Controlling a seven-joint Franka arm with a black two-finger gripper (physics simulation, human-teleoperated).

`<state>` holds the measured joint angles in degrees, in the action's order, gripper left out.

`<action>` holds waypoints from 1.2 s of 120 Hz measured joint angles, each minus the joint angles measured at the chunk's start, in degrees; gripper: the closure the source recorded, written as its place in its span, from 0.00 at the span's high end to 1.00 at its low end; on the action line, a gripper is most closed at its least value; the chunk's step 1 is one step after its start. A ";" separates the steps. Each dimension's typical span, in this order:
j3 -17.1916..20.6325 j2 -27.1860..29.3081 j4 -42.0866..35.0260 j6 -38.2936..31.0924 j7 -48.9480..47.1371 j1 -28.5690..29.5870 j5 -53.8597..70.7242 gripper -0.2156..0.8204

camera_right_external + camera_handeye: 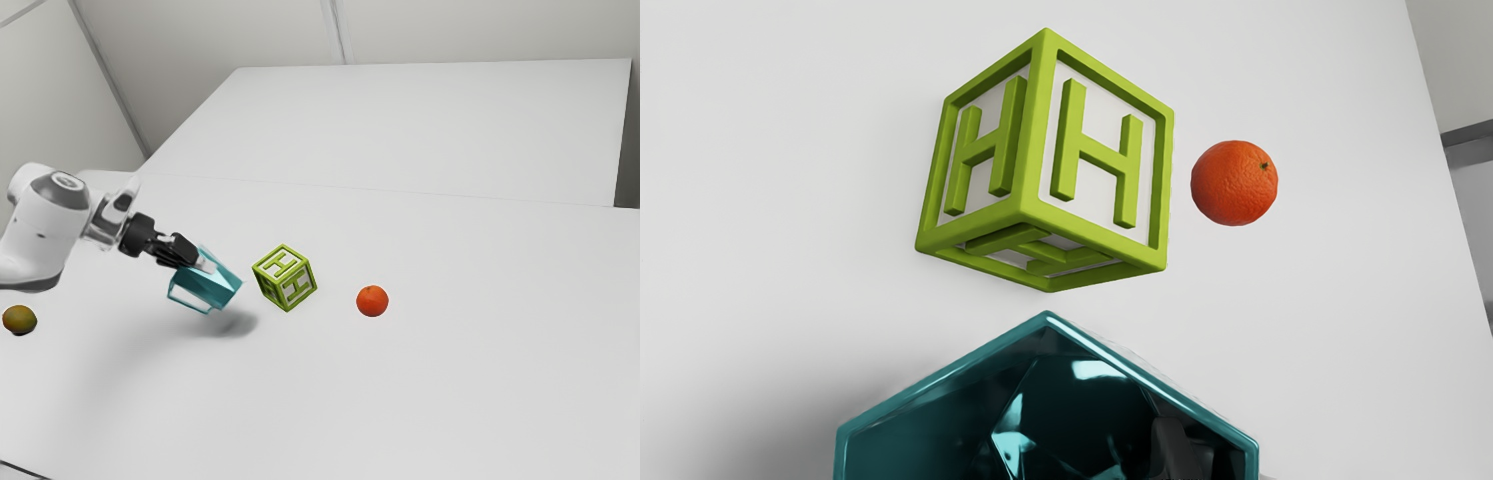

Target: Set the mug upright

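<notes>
Glossy teal walls are forming one angular, many-sided mug point(926, 427), its smooth rim bending at crisp corners and its dark hollow throwing back pale, jagged reflections. One thin, squared handle point(186, 305) is hanging on its lower side in the exterior view. One black two-finger gripper point(203, 264) is clasping the mug by its wall near the rim, and is holding it tilted above the table point(450, 400), the opening facing back toward the hand and the base slanting down toward the exterior view's right. Just beyond the mug, one cube-shaped block point(1030, 167) is showing three faces to the wrist view, each carrying one raised green letter on a white panel inside a chunky, rounded green frame; two of them are plainly reading H. One round orange point(1233, 183) is sitting past the block toward the exterior view's right, its peel looking finely pitted around one small stem mark. One roundish olive-brown fruit point(19, 319) is lying at the exterior view's left, near the smooth white arm point(45, 220). Soft shadow is spreading across the plain, pale tabletop beneath the mug.
</notes>
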<state>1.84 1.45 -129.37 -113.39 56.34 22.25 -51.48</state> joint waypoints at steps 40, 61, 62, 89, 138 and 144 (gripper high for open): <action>5.16 4.59 1.64 -0.29 -8.75 0.65 22.14 0.03; 7.52 6.35 1.32 -1.11 -15.01 -0.29 30.89 0.03; 7.70 6.43 1.31 -1.18 -15.33 -0.32 31.28 0.03; 11.62 7.67 0.38 -3.98 -24.35 -1.71 40.53 0.03; 14.52 7.27 -4.75 -14.26 -37.75 -2.93 48.30 0.03; 14.60 7.15 -5.29 -15.58 -38.97 -3.17 48.56 0.03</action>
<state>16.44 8.60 -134.66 -128.98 17.37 19.07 -2.92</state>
